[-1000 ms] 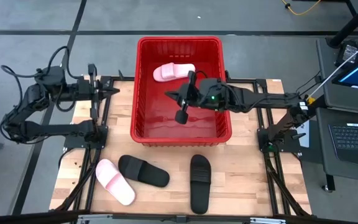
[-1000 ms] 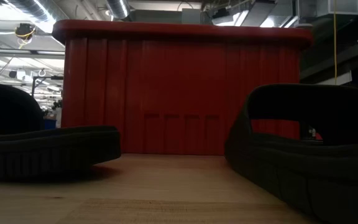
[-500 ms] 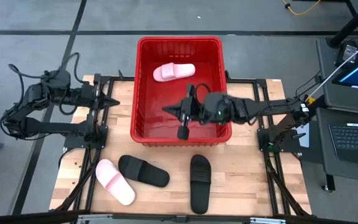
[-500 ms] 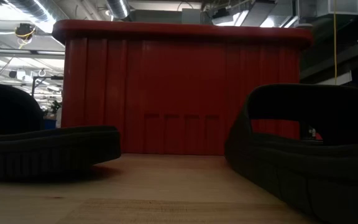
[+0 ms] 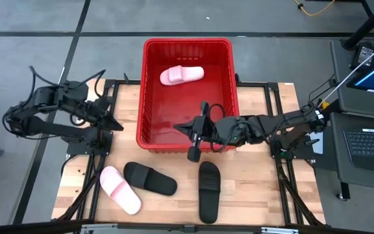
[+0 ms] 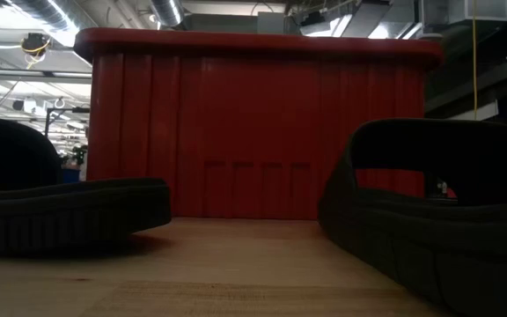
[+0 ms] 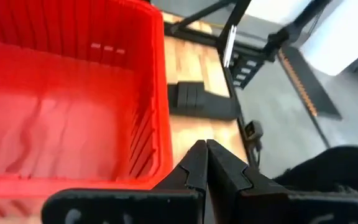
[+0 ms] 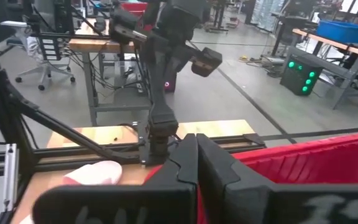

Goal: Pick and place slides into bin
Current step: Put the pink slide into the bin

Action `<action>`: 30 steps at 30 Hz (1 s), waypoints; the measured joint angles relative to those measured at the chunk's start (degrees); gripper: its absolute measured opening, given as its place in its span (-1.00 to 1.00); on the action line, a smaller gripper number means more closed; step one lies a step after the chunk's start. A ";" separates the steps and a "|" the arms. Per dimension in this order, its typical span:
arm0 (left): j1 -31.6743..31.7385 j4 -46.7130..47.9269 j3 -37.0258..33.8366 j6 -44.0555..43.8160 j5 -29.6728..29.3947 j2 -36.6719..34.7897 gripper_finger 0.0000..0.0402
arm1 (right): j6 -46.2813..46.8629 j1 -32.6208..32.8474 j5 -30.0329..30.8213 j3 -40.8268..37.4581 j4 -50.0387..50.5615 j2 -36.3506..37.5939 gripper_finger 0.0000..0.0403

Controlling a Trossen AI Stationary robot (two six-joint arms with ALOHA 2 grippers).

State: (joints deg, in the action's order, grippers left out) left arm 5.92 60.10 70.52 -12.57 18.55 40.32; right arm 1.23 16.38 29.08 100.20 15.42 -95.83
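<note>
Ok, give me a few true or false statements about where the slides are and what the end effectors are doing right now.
1. One pink slide lies inside the red bin. True.
2. Two black slides are in the bin. False: both black slides lie on the table.
3. The right end effector holds a slide. False: it is shut and empty, over the bin's near end.
4. The left end effector is shut. True.
5. A pink slide lies on the table. True.

Site was a robotics lab or workshop: grey concrete floor (image 5: 37, 26), wooden workbenches on metal legs (image 8: 95, 46), wheeled office chair (image 8: 39, 53), exposed silver ceiling ducts (image 6: 47, 13), open black laptop (image 5: 369, 146) beside the rig
</note>
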 joint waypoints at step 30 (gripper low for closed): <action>-22.48 -16.10 -25.16 -26.85 -13.66 -8.29 -1.00 | -2.89 -0.02 -0.17 0.02 12.80 -0.07 -0.97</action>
State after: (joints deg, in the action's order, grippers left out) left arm -16.56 44.01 45.35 -39.42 4.89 32.03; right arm -1.66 16.36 28.91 100.22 28.22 -95.90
